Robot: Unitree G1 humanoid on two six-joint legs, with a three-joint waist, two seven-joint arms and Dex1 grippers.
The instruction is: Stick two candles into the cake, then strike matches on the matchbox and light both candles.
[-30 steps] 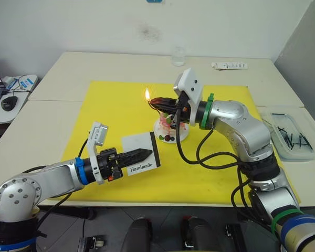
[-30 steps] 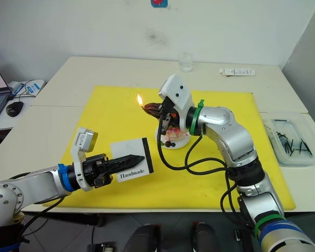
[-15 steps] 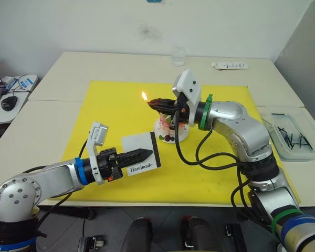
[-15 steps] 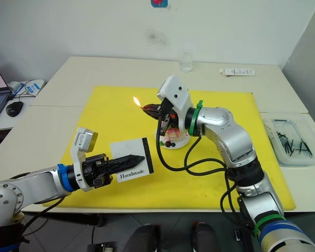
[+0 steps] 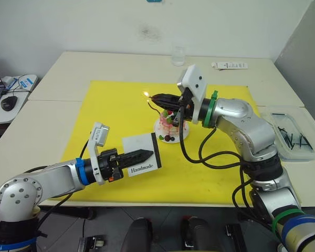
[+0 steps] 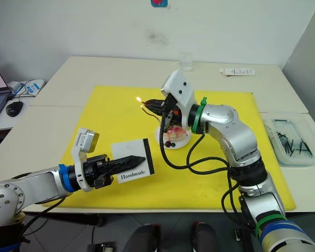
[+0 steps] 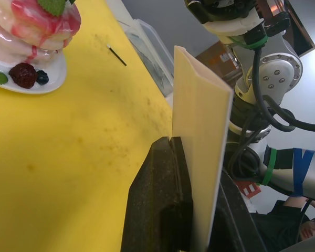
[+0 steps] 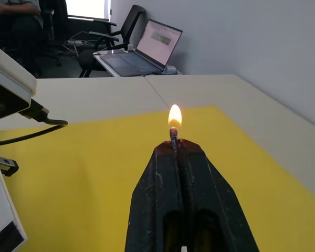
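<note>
— How far can the task be judged to have got?

— A lit match (image 8: 174, 137) is pinched between the closed fingers of the right gripper (image 8: 174, 149), with a small flame (image 8: 174, 115) at its tip, so a strike on the matchbox (image 5: 142, 155) can be taken as done. The burning tip is held above the yellow mat (image 5: 115, 105), just to the robot's left of the cake (image 6: 174, 132), at about the height of the cake's top. The lighting step is judged to be in hand.

— And the matchbox?

— It is clamped on edge between the fingers of the left gripper (image 5: 142, 155), lifted off the mat and held well apart from the cake, with the word "Handmade" turned to the camera and the dark strip along its right edge.

— Have the candles been placed and lit?

— That cannot be fully settled. The top of the cake is largely covered by the right gripper and its wrist camera, and only one thin candle can be made out with any confidence. A second small glow is seen at its tip, so it seems just lit; the other candle is best counted as left to be lit.

— Anything else hard to read?

— A short dark stick (image 7: 117, 55) is seen lying on the mat past the cake, possibly a match. More dark sticks are held in a clear tray (image 5: 291, 135) on the worktop at the robot's right; their number cannot be counted.
</note>
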